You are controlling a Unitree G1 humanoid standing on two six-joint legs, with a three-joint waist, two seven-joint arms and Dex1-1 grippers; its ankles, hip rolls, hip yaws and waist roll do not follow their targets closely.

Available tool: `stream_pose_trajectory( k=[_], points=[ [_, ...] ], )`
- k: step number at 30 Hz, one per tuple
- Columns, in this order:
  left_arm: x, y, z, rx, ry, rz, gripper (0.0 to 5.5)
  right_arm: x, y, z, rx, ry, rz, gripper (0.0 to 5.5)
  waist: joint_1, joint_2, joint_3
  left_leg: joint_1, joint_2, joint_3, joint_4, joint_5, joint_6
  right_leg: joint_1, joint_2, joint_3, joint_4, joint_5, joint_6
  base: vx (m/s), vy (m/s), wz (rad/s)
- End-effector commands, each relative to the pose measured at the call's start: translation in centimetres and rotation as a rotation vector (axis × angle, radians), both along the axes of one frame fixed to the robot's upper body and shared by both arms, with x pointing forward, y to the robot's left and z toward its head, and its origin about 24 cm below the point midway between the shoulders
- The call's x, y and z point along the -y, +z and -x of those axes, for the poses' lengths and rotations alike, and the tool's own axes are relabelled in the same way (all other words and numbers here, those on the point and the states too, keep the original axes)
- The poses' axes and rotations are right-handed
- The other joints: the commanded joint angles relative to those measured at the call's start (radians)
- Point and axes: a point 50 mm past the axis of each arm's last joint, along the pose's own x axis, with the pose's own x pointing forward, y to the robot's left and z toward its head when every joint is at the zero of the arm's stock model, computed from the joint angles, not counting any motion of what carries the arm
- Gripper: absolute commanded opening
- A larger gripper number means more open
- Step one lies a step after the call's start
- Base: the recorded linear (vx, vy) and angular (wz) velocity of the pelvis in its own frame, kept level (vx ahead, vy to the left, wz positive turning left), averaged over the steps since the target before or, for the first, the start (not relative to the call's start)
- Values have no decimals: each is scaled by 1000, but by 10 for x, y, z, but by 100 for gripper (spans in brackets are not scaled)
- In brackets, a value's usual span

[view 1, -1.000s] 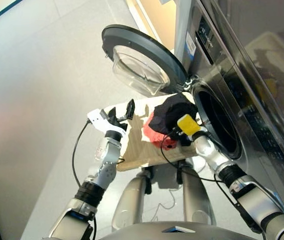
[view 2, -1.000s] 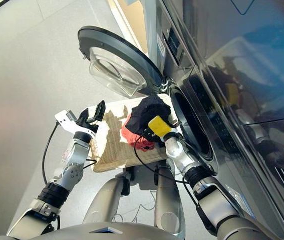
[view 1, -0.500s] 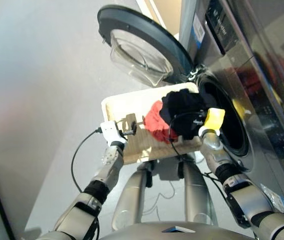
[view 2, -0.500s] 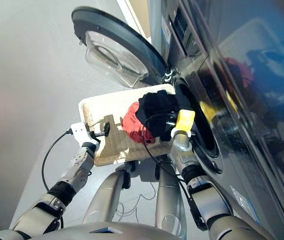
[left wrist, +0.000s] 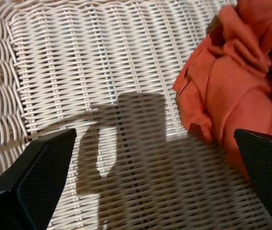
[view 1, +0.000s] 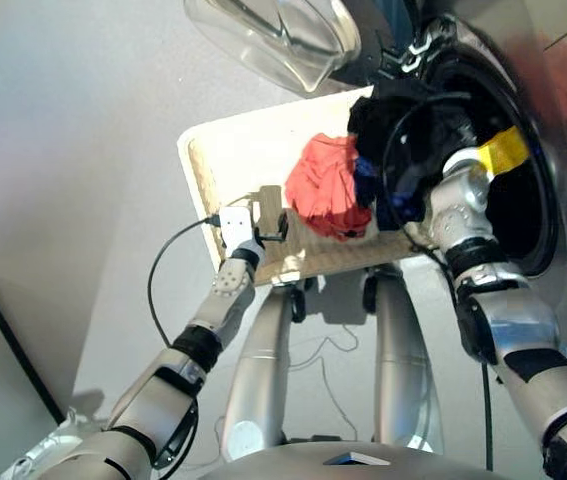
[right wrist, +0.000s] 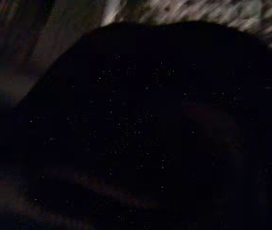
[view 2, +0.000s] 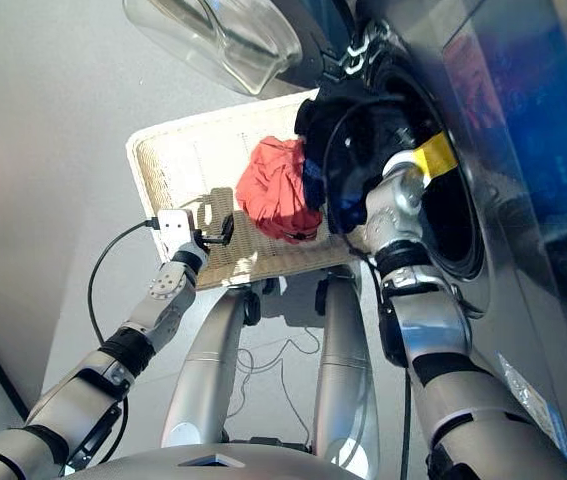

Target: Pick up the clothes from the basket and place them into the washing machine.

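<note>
Reaching toward the upper right of the frame, the right gripper (view 1: pixel 418 165) was buried in the bunched black cloth garment (view 1: pixel 403 125) at the round mouth of the dark grey metallic washing machine (view 1: pixel 538 215); whether it gripped could not be told. A strip of navy blue cloth (view 1: pixel 368 185) showed beside it. The crumpled red-orange garment (view 1: pixel 326 187) lay centre-frame in the cream-white woven rectangular basket (view 1: pixel 233 160). The left gripper (left wrist: pixel 150 182), fingers spread and empty, hovered over bare weave near it. Soft, light and floppy, it would best be pinched at a raised fold. No readable writing showed.
</note>
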Motion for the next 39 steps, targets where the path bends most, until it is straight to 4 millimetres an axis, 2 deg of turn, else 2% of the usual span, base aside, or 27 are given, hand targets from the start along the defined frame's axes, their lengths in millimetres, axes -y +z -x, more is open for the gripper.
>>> stream_pose_trajectory(
  k=[1,2,4,5,7,9,10,11,12,14,15,16,17,18,20,21,24,25,26,27,28,29,30,32,35,36,39],
  points=[
    [-11,5,0,47,40,-11,550,50,89,47,379,-301,41,0,-14,40,-48,4,10,-33,27,-39,-2,24,21,17,77,-112,79,48,35,-240],
    [-12,4,0,45,43,-15,550,62,99,58,415,-373,22,0,-15,40,-52,5,11,-33,26,-44,0,21,22,24,75,-113,82,33,21,-191],
    [-11,4,-1,47,45,-15,550,70,100,64,423,-416,10,0,-14,40,-53,5,10,-32,27,-47,1,19,24,27,76,-114,83,0,0,0],
    [-11,3,-1,40,57,-8,550,80,94,69,402,-465,-9,0,-21,40,-57,7,9,-33,26,-49,0,19,26,30,76,-115,83,0,0,0],
    [-11,2,-1,38,60,-5,550,82,88,69,381,-480,-24,0,-23,40,-62,11,7,-33,21,-49,-1,22,24,29,72,-115,83,0,0,0],
    [-8,5,-2,47,66,7,550,84,68,65,306,-484,-16,0,-36,38,-69,17,5,-34,7,-48,-4,32,23,24,58,-112,82,0,0,0],
    [-8,4,-2,46,66,7,550,84,67,65,305,-484,-16,0,-37,37,-71,19,4,-34,4,-46,-4,33,23,24,56,-111,82,0,0,0],
    [-7,5,-3,48,69,9,550,80,51,58,250,-468,-38,0,-38,39,-77,23,3,-34,-8,-44,-7,39,25,22,47,-109,80,0,0,0],
    [-7,4,-2,46,70,8,550,80,50,58,249,-467,-39,0,-39,38,-78,24,2,-35,-11,-43,-7,40,25,22,44,-108,80,0,0,0],
    [-6,7,-4,56,69,16,550,71,30,48,170,-415,-36,0,-41,38,-83,31,4,-34,-31,-38,-11,47,25,19,27,-103,79,0,0,0],
    [-6,8,-4,58,65,18,550,67,21,41,135,-347,-9,485,-41,35,-84,34,4,-34,-38,-35,-13,51,25,17,17,-97,78,0,0,0],
    [-5,8,-4,57,60,28,550,62,12,36,112,-294,-6,550,-44,31,-84,34,5,-33,-41,-32,-15,54,25,14,13,-93,77,-28,-50,-7],
    [-3,9,-5,58,50,32,550,54,-3,27,35,-212,32,550,-44,25,-85,36,6,-31,-47,-28,-18,60,26,11,2,-85,77,0,0,0],
    [-3,9,-5,57,51,33,550,55,-4,27,37,-206,32,550,-45,26,-85,37,6,-31,-48,-27,-18,62,26,11,0,-83,77,0,0,0],
    [2,11,-7,56,35,47,550,34,-26,15,-61,-65,123,550,-46,11,-85,45,13,-29,-71,-18,-21,79,27,3,-26,-72,75,0,0,0],
    [1,11,-7,55,37,49,550,33,-26,14,-61,-61,125,550,-49,12,-83,49,13,-29,-75,-16,-22,83,27,3,-30,-70,75,0,0,0],
    [6,15,-11,65,1,29,550,-3,-47,0,-263,171,502,550,-59,-15,-75,60,19,-30,-95,3,-29,109,28,-7,-68,-46,74,-44,-74,-14],
    [6,15,-11,65,2,30,550,-4,-47,0,-264,172,503,550,-61,-14,-74,61,19,-31,-96,4,-29,111,28,-8,-69,-45,74,-31,-60,20],
    [8,15,-12,60,-6,16,550,-22,-59,-2,-313,259,630,550,-66,-27,-72,68,21,-33,-107,11,-29,123,31,-13,-88,-36,74,0,0,0],
    [8,14,-12,60,-6,16,550,-22,-59,-2,-314,259,630,550,-66,-26,-71,69,20,-33,-108,11,-29,125,31,-14,-89,-35,74,-24,-53,11],
    [9,16,-14,66,-11,11,550,-32,-63,-3,-340,306,714,550,-67,-32,-70,75,21,-34,-116,16,-30,133,31,-17,-100,-31,74,-10,-51,15],
    [13,16,-15,64,-22,-1,550,-51,-72,-4,-377,377,844,550,-67,-42,-70,80,23,-34,-128,24,-30,142,33,-20,-116,-23,76,-10,-51,7],
    [13,16,-15,64,-21,-1,550,-51,-72,-4,-378,376,846,550,-68,-42,-69,81,23,-34,-129,24,-30,144,32,-21,-117,-23,76,0,0,0],
    [21,18,-19,59,-46,-23,550,-77,-82,-4,-405,475,1016,550,-74,-55,-66,87,22,-40,-142,35,-31,155,33,-26,-137,-14,78,0,0,0],
    [25,19,-20,59,-62,-37,550,-85,-86,-3,-401,506,1036,550,-77,-58,-65,86,23,-43,-144,37,-32,157,34,-29,-140,-13,79,0,0,0],
    [29,20,-24,55,-66,-65,550,-101,-91,0,-384,553,1083,550,-82,-63,-64,84,24,-46,-142,39,-32,156,35,-30,-140,-14,78,0,0,0],
    [31,25,-31,55,-54,-100,550,-128,-95,6,-333,636,1164,550,-91,-75,-62,75,28,-47,-134,36,-34,149,40,-30,-132,-19,77,0,0,0]
  ],
)
